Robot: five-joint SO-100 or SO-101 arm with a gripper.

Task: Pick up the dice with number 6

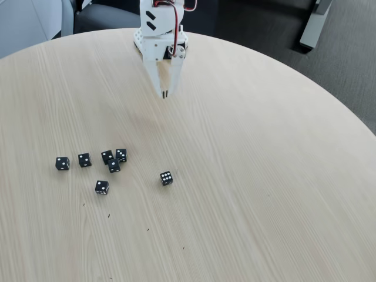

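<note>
The dice with number 6 [166, 178] is a small black cube lying alone on the pale wooden table, its top showing white pips in two rows of three. My white gripper [164, 93] hangs near the table's far edge, pointing down at the surface, well above the die in the picture and slightly to its left. Its two fingers taper to a common tip with nothing between them, so it is shut and empty.
Several other black dice lie to the left of the six: a cluster of three [114, 160], a pair further left [73, 161] and one nearer the front [102, 187]. The round table [264, 176] curves away at the right, with dark floor beyond.
</note>
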